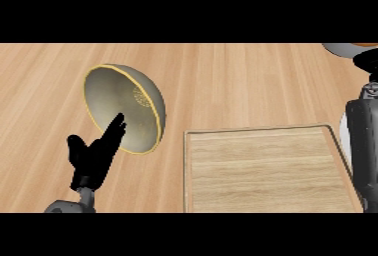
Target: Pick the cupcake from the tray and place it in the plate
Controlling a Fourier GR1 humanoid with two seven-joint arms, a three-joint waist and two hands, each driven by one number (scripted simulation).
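A grey plate [124,107] with a yellow rim lies on the counter at the left. My left hand [94,156] stands open just in front of it, fingers up, the tips overlapping the plate's near rim. The light wooden tray [262,172] sits at the lower right, and no cupcake shows on it. My right forearm [362,150] runs up the right edge, beside the tray. My right hand [367,61] shows only as a dark shape at the top right corner. A pale rounded thing [341,49] with an orange top lies right by that hand, cut off by the view's edge.
The wooden counter [236,80] stretches behind the plate and tray. A narrow strip of counter separates the plate from the tray's left rim.
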